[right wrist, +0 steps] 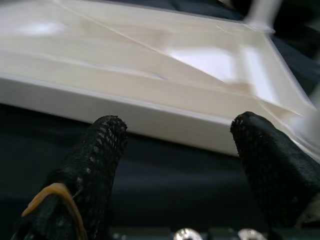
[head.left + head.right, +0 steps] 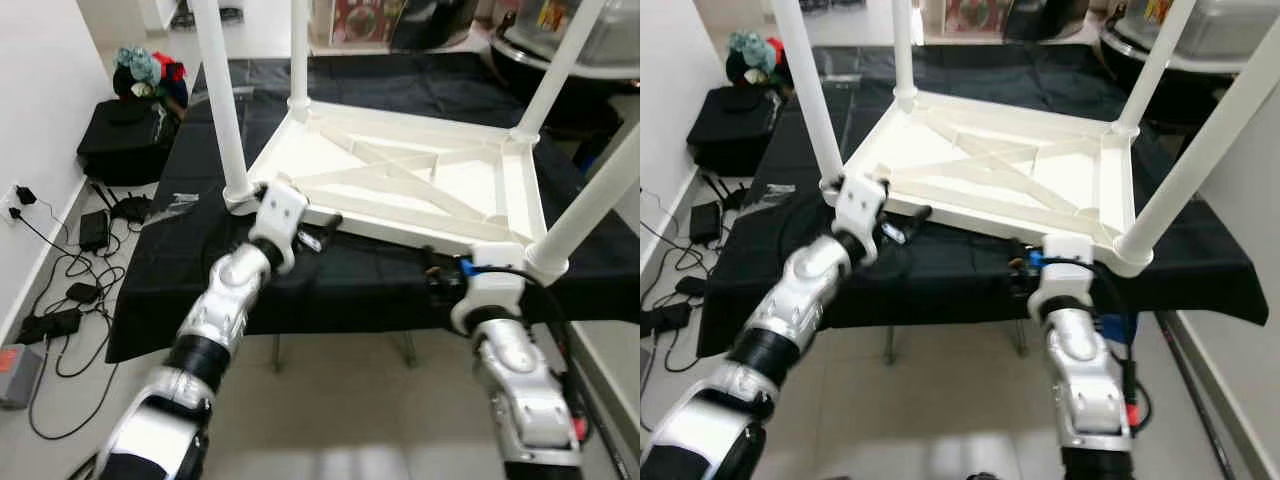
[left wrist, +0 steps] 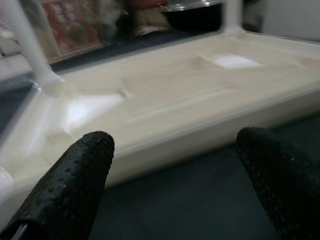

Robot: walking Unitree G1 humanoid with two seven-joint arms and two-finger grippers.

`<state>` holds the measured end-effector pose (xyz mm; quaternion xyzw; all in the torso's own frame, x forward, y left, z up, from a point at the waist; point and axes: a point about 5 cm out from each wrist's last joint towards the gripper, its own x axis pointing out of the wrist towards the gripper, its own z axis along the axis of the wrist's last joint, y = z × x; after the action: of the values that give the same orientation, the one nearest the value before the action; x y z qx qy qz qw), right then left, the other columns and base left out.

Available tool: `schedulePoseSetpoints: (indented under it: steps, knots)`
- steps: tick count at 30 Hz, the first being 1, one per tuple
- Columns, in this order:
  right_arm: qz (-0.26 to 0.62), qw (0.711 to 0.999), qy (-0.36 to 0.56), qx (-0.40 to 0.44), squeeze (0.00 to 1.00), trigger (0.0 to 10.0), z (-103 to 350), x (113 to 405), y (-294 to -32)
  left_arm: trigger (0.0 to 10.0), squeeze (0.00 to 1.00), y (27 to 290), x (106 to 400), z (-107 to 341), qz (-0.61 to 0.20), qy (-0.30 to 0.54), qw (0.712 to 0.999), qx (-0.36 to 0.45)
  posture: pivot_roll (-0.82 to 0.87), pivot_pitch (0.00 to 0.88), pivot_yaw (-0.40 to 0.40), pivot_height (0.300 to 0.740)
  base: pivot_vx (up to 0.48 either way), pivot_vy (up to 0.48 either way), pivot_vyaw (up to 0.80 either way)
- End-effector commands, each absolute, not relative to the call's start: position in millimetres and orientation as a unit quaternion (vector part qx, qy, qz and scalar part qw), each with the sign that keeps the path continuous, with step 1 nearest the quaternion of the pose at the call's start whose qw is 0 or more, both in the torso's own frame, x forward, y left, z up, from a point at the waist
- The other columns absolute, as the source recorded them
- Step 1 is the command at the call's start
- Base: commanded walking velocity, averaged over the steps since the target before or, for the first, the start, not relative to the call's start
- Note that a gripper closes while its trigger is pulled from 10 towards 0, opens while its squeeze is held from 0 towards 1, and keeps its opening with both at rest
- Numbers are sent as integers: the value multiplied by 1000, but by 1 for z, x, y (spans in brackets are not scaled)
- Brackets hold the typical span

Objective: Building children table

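A white children's table (image 2: 400,180) lies upside down on a work table covered in black cloth (image 2: 180,270). Its four white legs point up, among them the near left leg (image 2: 222,100) and the near right leg (image 2: 595,200). My left gripper (image 2: 322,232) is at the front rim, just right of the near left corner; it is open, with the rim (image 3: 200,135) just beyond its fingertips. My right gripper (image 2: 440,275) sits low at the front edge near the right corner. It is open too, facing the rim (image 1: 150,110) with nothing between its fingers.
On the floor to the left lie a black bag (image 2: 120,140), a router (image 2: 130,208), and cables with power adapters (image 2: 70,290) along the white wall. Soft toys (image 2: 150,70) sit behind the bag. A small clear plastic bag (image 2: 180,200) lies on the cloth.
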<state>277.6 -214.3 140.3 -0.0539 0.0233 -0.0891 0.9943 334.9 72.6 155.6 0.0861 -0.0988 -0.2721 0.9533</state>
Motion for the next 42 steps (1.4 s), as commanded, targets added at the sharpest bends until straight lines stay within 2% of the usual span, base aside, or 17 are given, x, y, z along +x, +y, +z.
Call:
schedulePoseSetpoints:
  steps: [1, 2, 3, 5, 6, 8, 10, 17, 20, 25, 29, 30, 32, 35, 36, 40, 42]
  knots:
    - [-121, 991, 32, -56, 0, 10000, 133, 275, -229, 10000, 0, 65, 319, 146, -296, -87, 947, 90, 87, 53, -24, 740, 0, 0, 0]
    - [-145, 987, 39, -66, 0, 10000, 130, 273, -240, 10000, 0, 63, 309, 137, -308, -77, 944, 92, 88, 52, -27, 740, 0, 0, 0]
    - [-145, 987, 39, -66, 0, 10000, 130, 273, -240, 10000, 0, 63, 309, 137, -308, -77, 944, 92, 88, 52, -27, 740, 0, 0, 0]
    - [-215, 971, 51, -93, 0, 10000, 127, 268, -266, 10000, 0, 61, 292, 128, -328, -66, 938, 87, 94, 53, -31, 740, 0, 0, 0]
    - [-215, 971, 51, -93, 0, 10000, 127, 268, -266, 10000, 0, 61, 292, 128, -328, -66, 938, 87, 94, 53, -31, 740, 0, 0, 0]
    - [-305, 943, 56, -120, 0, 10000, 129, 262, -297, 10000, 0, 63, 284, 127, -332, -55, 939, 74, 101, 55, -32, 740, 0, 0, 0]
    - [-356, 924, 53, -126, 0, 10000, 135, 261, -317, 10000, 0, 63, 279, 129, -336, -51, 938, 68, 102, 57, -33, 740, 0, 0, 0]
    - [-457, 878, 17, -141, 0, 10000, 165, 271, -354, 10000, 0, 54, 262, 135, -365, -43, 928, 66, 116, 65, -28, 740, 0, 0, 0]
    - [-467, 876, -14, -121, 0, 10000, 182, 281, -366, 10000, 0, 51, 254, 138, -381, -45, 921, 63, 120, 74, -27, 740, 0, 0, 0]
    - [-447, 888, -51, -93, 0, 10000, 207, 304, -371, 10000, 0, 49, 241, 144, -394, -44, 917, 43, 131, 99, -15, 740, 0, 0, 0]
    - [-447, 888, -56, -91, 0, 10000, 210, 307, -372, 10000, 0, 49, 239, 146, -396, -41, 917, 41, 131, 99, -15, 740, 0, 0, 0]
    - [-412, 906, -62, -76, 0, 10000, 219, 322, -368, 10000, 0, 48, 231, 147, -403, -38, 914, 34, 158, 136, -5, 740, 0, 0, 0]
    - [-412, 906, -62, -76, 0, 10000, 219, 322, -368, 10000, 0, 48, 231, 147, -403, -38, 914, 34, 158, 136, -5, 740, 0, 0, 0]
    - [-264, 963, -58, -19, 0, 10000, 230, 356, -347, 10000, 0, 49, 215, 151, -414, -29, 910, 26, 179, 162, -1, 740, 0, 0, 0]
    - [-264, 963, -58, -19, 0, 10000, 230, 356, -347, 10000, 0, 49, 215, 151, -414, -29, 910, 26, 179, 162, -1, 740, 0, 0, 0]
    - [-101, 994, -21, 31, 0, 10000, 218, 368, -327, 10000, 0, 53, 212, 153, -410, -23, 911, 29, 193, 175, -3, 740, 0, 0, 0]
    - [-69, 996, -17, 47, 0, 10000, 216, 370, -323, 10000, 0, 53, 212, 153, -410, -23, 911, 32, 193, 175, -3, 740, 0, 0, 0]
